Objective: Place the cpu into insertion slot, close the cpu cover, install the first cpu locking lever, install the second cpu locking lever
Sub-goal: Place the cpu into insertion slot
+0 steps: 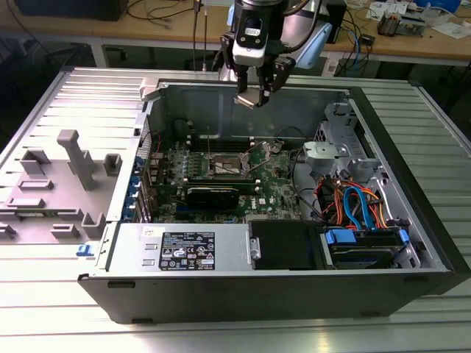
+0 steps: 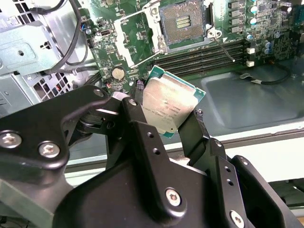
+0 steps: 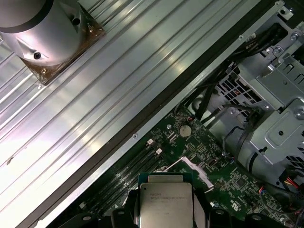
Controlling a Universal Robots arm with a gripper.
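The cpu (image 2: pixel 167 105) was pinched by its edges between the fingers (image 2: pixel 140 128) of the gripper (image 1: pixel 252 94), with its silver-grey top turned toward both wrist views. In the exterior view it was held in the air above the open computer case (image 1: pixel 294 290), at about twelve o'clock from the insertion slot (image 1: pixel 224 165) and well apart from it. The slot was seen bare, and the cpu cover (image 2: pixel 128 23) was swung open just beside it.
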